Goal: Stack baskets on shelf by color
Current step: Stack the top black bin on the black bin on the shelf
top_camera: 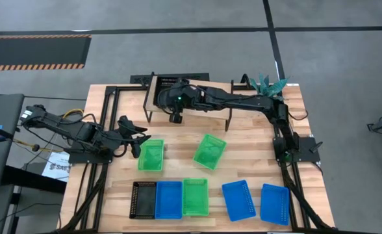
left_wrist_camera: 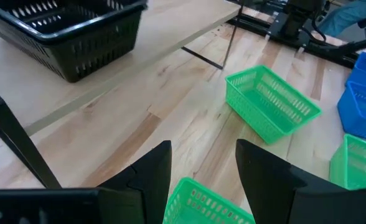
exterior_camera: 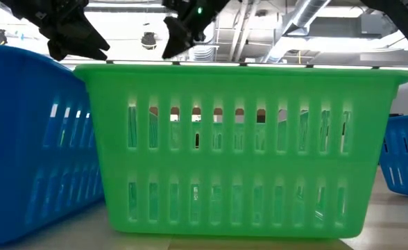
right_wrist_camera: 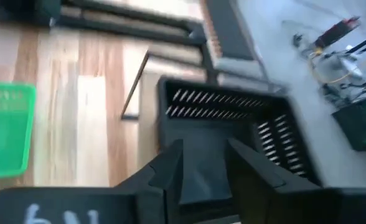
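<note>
A slatted wooden table (top_camera: 243, 140) seen from above holds a low shelf (top_camera: 207, 104) at its 12 o'clock edge, and baskets lie across the nearer half. A black basket (top_camera: 168, 85) sits on the shelf's 9 o'clock end; its exact footing on the board is hard to make out. The right arm reaches in from 3 o'clock, and the right claw (top_camera: 175, 116) hangs at the 9 o'clock end of the shelf, beside the black basket on its 6 o'clock side, fingers spread and holding nothing. The left claw (top_camera: 138, 138) is nearer the loose baskets: it is also spread and empty, and a green basket (top_camera: 151, 155) lies just beside it toward 5 o'clock, long axis running 12 to 6. A second green basket (top_camera: 210, 151) lies tilted near the table's middle. Along the 6 o'clock edge sit a second black basket (top_camera: 143, 199), a blue basket (top_camera: 169, 199), a third green basket (top_camera: 195, 196) and two more blue ones (top_camera: 238, 199) (top_camera: 275, 203).
</note>
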Tool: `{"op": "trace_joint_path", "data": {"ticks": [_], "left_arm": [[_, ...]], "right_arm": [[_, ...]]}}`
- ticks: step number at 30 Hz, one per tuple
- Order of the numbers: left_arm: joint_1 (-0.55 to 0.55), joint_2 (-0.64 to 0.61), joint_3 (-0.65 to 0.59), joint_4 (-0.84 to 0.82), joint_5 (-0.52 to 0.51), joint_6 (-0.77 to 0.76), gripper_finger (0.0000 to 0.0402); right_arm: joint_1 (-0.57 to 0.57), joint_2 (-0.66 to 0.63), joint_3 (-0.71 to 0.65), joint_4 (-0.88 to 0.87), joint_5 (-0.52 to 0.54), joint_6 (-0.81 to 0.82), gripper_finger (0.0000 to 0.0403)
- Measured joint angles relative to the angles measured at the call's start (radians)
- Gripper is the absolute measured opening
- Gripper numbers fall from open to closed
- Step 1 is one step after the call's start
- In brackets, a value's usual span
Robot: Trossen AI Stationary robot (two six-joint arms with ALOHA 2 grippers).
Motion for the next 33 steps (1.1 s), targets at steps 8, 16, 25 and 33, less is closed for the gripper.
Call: {"op": "trace_joint_path", "data": {"ticks": [8,16,25,33], "left_arm": [[0.0,0.0,0.0,-0.051,0.196,-0.013,0.0167],[0.0,0.0,0.0,-0.171,0.209,-0.09,0.0167],[0.0,0.0,0.0,-0.208,0.253,-0.143,0.0167],[-0.003,0.0,0.0,-0.232,0.317,-0.195,0.0167]], "right_arm": [[0.102,-0.006,0.222,-0.277,-0.051,0.16,0.0186],[0.346,0.0,0.152,-0.221,-0.151,0.352,0.0183],[0.575,0.004,-0.125,0.371,-0.103,0.336,0.0178],[0.613,0.214,-0.077,0.594,-0.077,0.281,0.0179]]}}
